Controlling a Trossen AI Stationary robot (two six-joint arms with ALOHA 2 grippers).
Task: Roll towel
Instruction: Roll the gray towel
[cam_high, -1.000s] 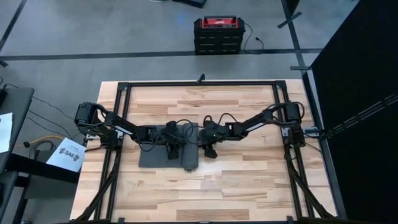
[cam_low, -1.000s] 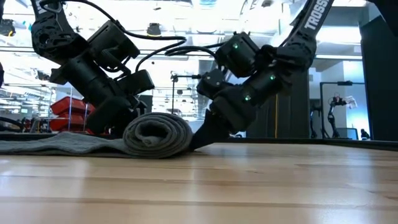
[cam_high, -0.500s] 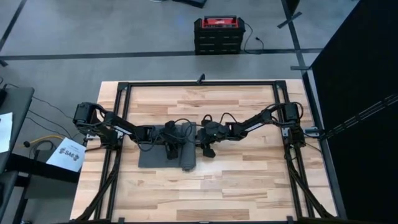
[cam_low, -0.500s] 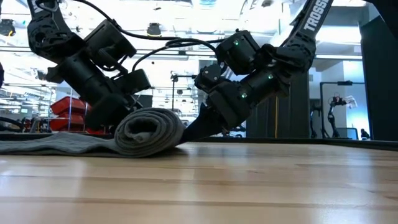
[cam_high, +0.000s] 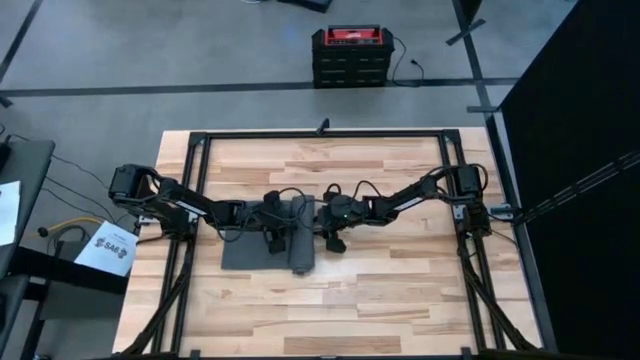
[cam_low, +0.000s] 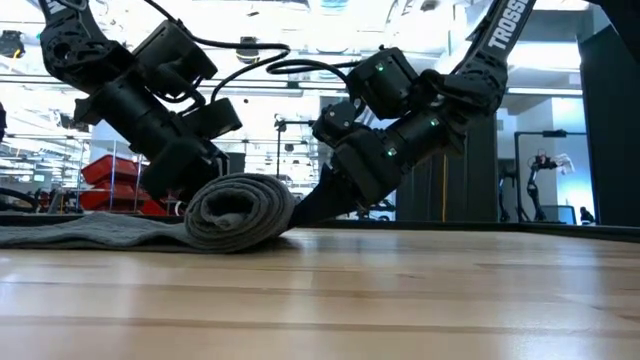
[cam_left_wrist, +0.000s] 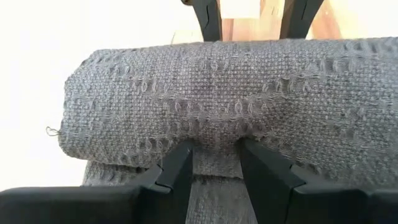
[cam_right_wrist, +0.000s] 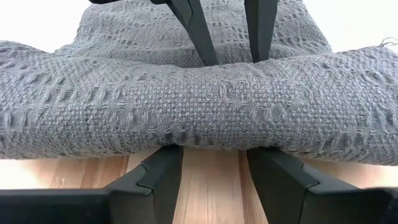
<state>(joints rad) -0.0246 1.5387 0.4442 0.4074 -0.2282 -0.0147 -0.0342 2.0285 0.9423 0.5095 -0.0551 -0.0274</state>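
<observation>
Now the towel (cam_low: 235, 208) lies partly rolled on the table (cam_low: 400, 290) — the roll sits between the two grippers. Left gripper (cam_left_wrist: 214, 163) presses its parted fingers against one side; right gripper (cam_right_wrist: 211, 165), fingers apart, touches the other.

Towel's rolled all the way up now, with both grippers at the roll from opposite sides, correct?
Not all the way. The low view shows the towel only partly rolled: a flat stretch still lies on the table to the left of the roll. The rest holds: the left gripper and right gripper sit at the roll from opposite sides, fingers open.
</observation>
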